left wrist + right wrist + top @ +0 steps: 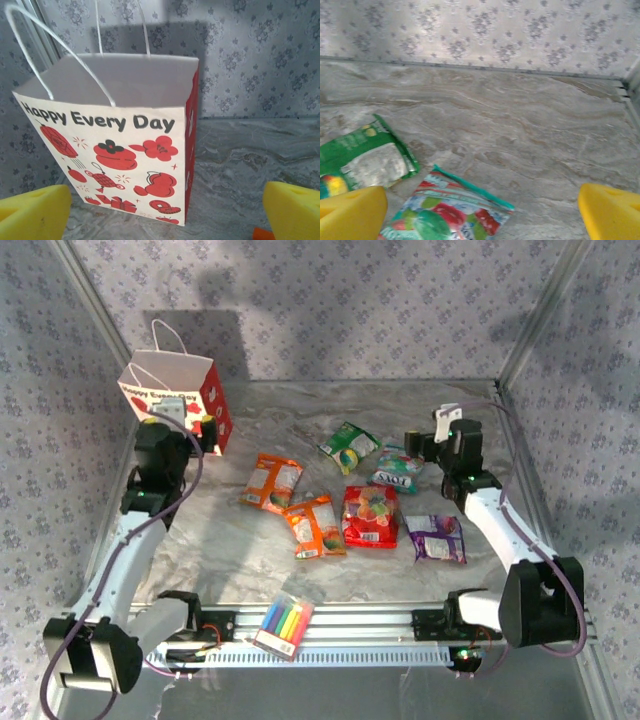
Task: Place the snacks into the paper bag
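**Six packets on the table, bag standing far left, both grippers wide and empty**

From the top external camera, the small white paper gift bag with red sides and apple prints [175, 390] stands at the far left of the grey marbled table [220, 545], with its string handles up. The left gripper [180, 418] sits just in front of the bag, its jaws spread and holding nothing. Six crinkly foil snack packets lie flat mid-table, all outside the bag. One orange packet [272, 482] lies with a second orange packet [315, 526] just beside it. A red packet [370, 516] touches that second one, and a purple packet [436, 538] lies to its right. Farther back are a green packet [348, 447] and a teal-white packet [397, 470]. The right gripper [428, 443] hovers beside the teal-white packet, and its jaws also stand apart. A clear box of rainbow-coloured markers [283, 626] rests on the metal rail at the near edge.

From the left wrist camera, the bag [125, 150] faces the lens with its mouth open, showing the words "Happy Every Day". The left gripper [162, 210] frames the bag, its yellow pads [32, 212] far apart and touching nothing.

From the right wrist camera, the green packet [365, 162] lies at the left and the teal-white packet [447, 212] just below it. The right gripper [482, 212] has its yellow pads [610, 210] at the outer edges, gripping nothing.
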Motion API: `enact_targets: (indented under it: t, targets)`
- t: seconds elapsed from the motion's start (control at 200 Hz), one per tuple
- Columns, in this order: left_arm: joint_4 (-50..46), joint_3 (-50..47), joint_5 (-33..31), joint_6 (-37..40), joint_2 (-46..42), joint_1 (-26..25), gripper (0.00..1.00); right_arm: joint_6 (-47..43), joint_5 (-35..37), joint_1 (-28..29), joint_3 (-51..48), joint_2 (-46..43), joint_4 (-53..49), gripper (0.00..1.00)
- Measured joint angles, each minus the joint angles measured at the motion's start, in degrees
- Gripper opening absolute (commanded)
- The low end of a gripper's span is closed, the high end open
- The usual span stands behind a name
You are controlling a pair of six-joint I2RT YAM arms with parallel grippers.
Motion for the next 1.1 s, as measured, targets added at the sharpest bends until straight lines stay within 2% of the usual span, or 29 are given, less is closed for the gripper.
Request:
enact_targets:
  t: [0.275,0.53,0.824,0.949,1.099]
  targets:
    - [-18.29,16.63,-3.98,-4.26,0.24,0.02,0.89,-1.07,2.86,8.28,9.99,0.48,-9.14,1.00]
    - [-30.05,24.92,-7.65,-9.33,1.51,0.02,0.86,-1.05,1.62,13.09,14.45,1.64,-11.91,1.00]
    - [-41.35,39.39,-7.06,-14.51,10.58,0.02,0.86,-1.09,1.79,19.34,15.23,4.50,-13.11,1.00]
    - [-43.41,42.21,-7.13,-15.63,13.57,0.02,0.85,-1.09,1.88,21.35,15.61,5.42,-12.96,1.00]
    - [-45.24,44.39,-9.11,-16.96,17.18,0.02,0.77,-1.09,1.75,23.34,16.59,6.86,-12.87,1.00]
